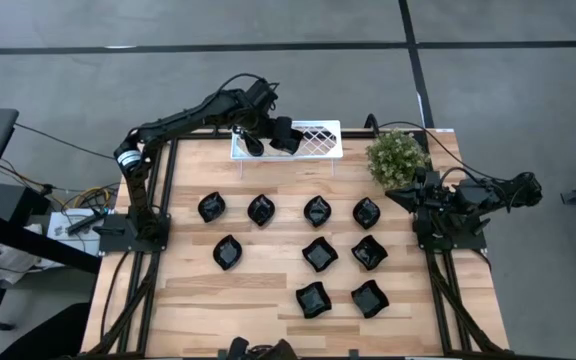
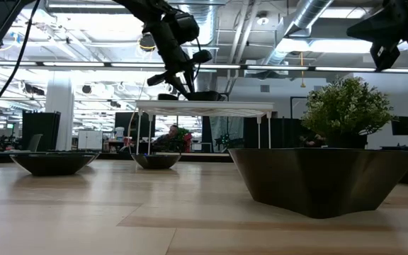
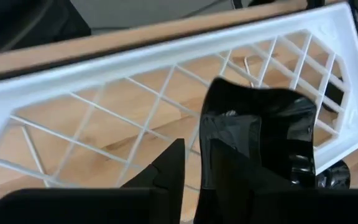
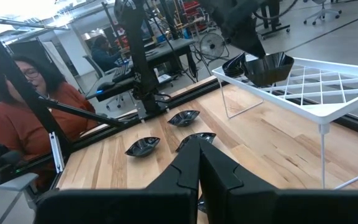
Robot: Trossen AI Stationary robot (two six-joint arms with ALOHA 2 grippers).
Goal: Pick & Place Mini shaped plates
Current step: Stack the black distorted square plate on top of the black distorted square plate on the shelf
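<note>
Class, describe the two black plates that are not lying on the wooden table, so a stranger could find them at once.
Find the white lattice rack at the table's far edge, beside the potted plant. On its left part, at the left gripper, sits a black plate. A second is on the rack, at its left end; the other plates lie on the wood.

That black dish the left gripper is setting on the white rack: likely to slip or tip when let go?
The dish looks glossy, so probably slippery against the left gripper. It sits on the open lattice of the white rack, so it may rock or tilt on the thin bars. It looks rigid, holding its shape, and possibly brittle.
</note>
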